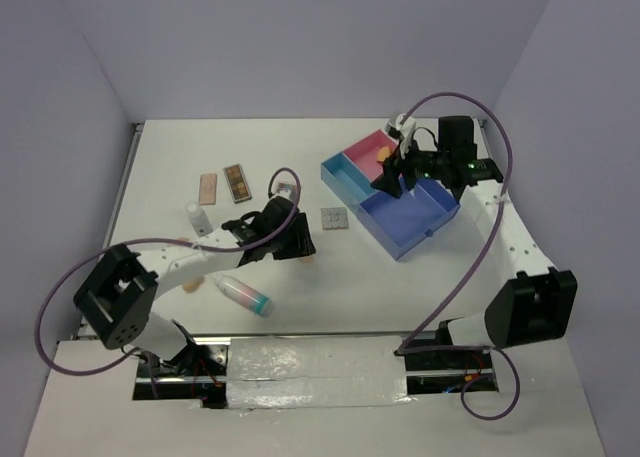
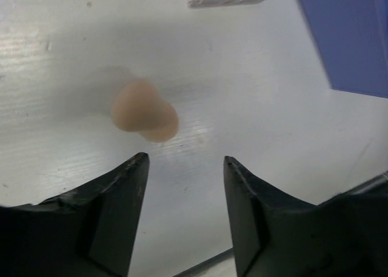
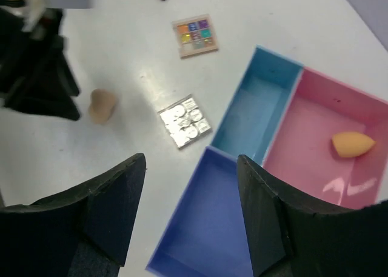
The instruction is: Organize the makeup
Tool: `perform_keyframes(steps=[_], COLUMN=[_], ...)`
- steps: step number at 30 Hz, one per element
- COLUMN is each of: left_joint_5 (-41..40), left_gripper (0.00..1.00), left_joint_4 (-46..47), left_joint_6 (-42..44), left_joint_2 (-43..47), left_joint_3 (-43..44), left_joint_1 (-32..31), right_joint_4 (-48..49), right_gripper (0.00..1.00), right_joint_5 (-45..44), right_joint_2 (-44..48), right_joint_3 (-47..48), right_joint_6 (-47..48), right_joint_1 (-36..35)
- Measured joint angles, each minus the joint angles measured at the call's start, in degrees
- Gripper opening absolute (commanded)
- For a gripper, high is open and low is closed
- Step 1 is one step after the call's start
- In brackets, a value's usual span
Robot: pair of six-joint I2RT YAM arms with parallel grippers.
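Note:
A tan sponge lies on the table just ahead of my open left gripper, apart from both fingers; from above that gripper hangs over it. My right gripper stands open and empty above the tray's dark blue compartment; in the top view it hovers over the tray. An orange sponge rests in the pink compartment. A grey palette and a multicoloured palette lie left of the tray.
A white bottle, a peach palette and a brown palette sit at the left. A teal-capped tube and another tan sponge lie by the left arm. The light blue compartment holds nothing.

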State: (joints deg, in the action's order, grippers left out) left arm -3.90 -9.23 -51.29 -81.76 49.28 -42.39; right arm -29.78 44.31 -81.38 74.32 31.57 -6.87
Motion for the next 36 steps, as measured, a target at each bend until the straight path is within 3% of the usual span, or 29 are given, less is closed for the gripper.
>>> perform_keyframes(steps=[9,17,20,24,33,36], left_joint_5=[-6.3,-10.0,-10.2,-10.1,-6.2,-3.7], left_gripper=[0.64,0.61,0.54,0.31,0.02,0.0], left_joint_4=[-10.2,-12.2,-12.2,-11.2,-6.9,-3.5], left_joint_6=[-3.0,-2.8,-2.6,-2.3,0.0,1.7], left_joint_2=[-10.8,-16.0,-18.5,-20.2,-18.4,-15.6], left_joint_3=[6.7,11.8,13.9,14.9,11.9,8.9], left_joint_1=[-1.0,-1.0,-1.0,-0.9,0.9,1.2], right_joint_4=[-2.5,-2.7,-2.8,-3.0,-9.1,-11.0], right_gripper=[0.7,0.72,0.72,0.72,0.73,0.82], right_joint_5=[4.7,6.1,6.6,7.2,9.9,11.1], right_joint_2=[8.2,11.0,11.5,11.6,11.5,10.3], right_joint_3=[-12.5,-15.5,-16.2,-17.1,-19.0,-19.4], right_joint_6=[2.8,2.3,2.2,2.3,8.4,7.9], right_joint_1=[-0.1,-0.1,-0.1,-0.1,-0.6,-1.4])
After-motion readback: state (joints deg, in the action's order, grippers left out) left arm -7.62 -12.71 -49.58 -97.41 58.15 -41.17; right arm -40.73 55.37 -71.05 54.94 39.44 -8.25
